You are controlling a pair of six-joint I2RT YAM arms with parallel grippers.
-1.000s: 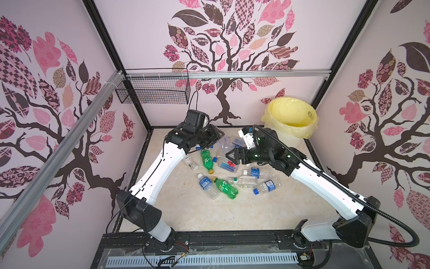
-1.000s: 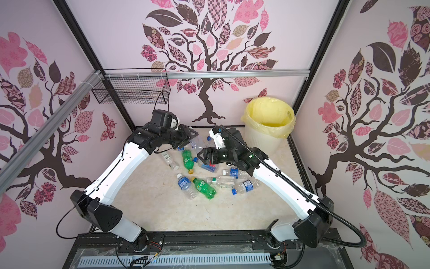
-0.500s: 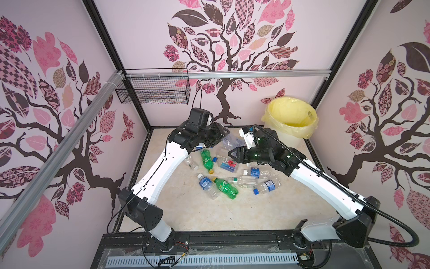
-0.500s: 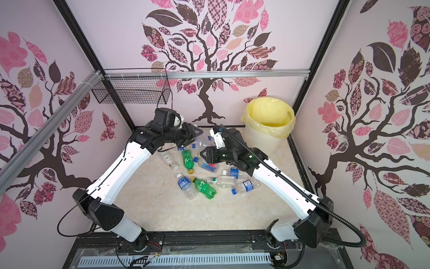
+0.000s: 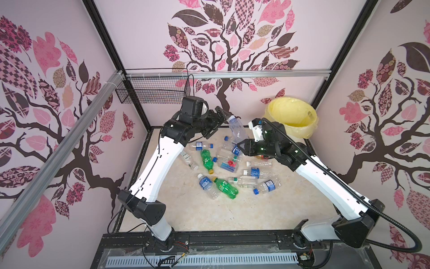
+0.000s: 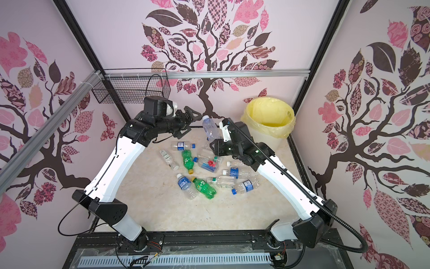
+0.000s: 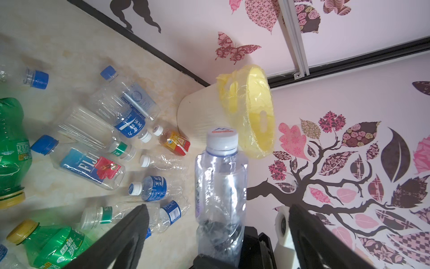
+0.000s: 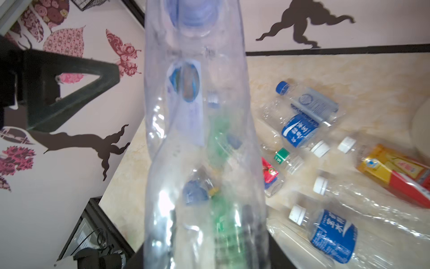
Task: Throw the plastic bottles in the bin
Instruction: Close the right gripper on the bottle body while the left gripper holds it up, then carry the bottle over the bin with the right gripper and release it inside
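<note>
A clear bottle with a white cap hangs in the air between the two arms. My right gripper is shut on its base end. My left gripper stands open around the cap end, its fingers well apart from the bottle. Several more plastic bottles lie on the floor below, among them two green ones and a red-gold one. The bin, white with a yellow bag, stands at the back right, just beyond the right gripper.
A black wire basket hangs on the back wall at the left, above the left arm. A metal rail runs across the back wall. Patterned walls close in three sides of the beige floor.
The left arm carried the clear bottle up, then its jaws opened wide off it. The right gripper's jaws closed on the bottle's base.
</note>
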